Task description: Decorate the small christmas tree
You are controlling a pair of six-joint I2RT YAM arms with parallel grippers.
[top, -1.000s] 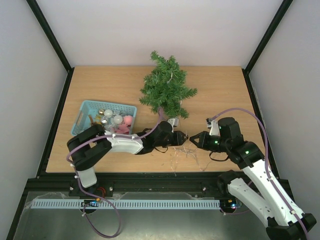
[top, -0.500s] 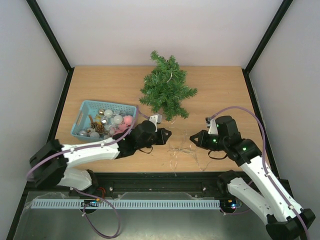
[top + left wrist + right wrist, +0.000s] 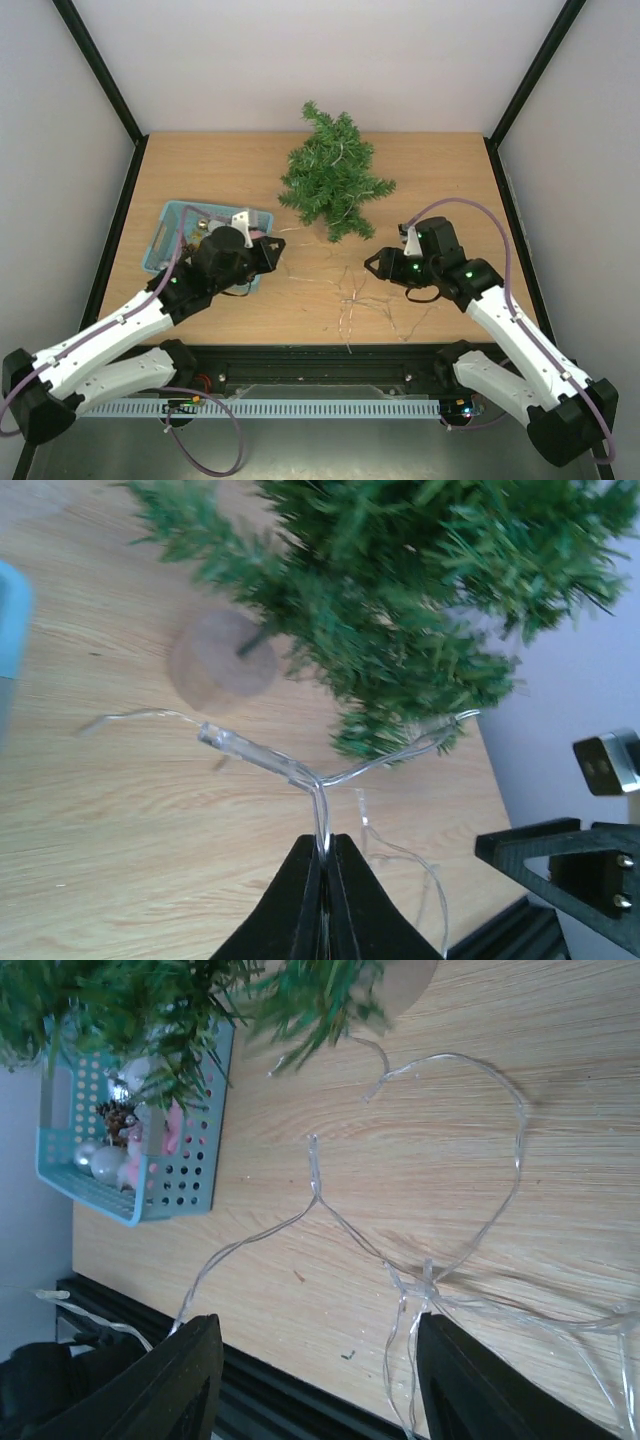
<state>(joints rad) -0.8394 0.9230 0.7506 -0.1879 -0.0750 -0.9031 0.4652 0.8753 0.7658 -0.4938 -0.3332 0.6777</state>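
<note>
wooden table [image 3: 450, 170]; small christmas tree [image 3: 335, 182] upright at its far middle; teal basket [image 3: 158, 235] of ornaments at left; left gripper [image 3: 272, 250] by basket, pinched tight on clear light string [image 3: 350, 297]; right gripper [image 3: 372, 266] w/ jaws apart, holding nothing, just beside string's tangle

Left hand [image 3: 322, 855] tight on a light wire [image 3: 262, 760], right hand [image 3: 318, 1332] fingers apart, both arms outstretched.
</note>
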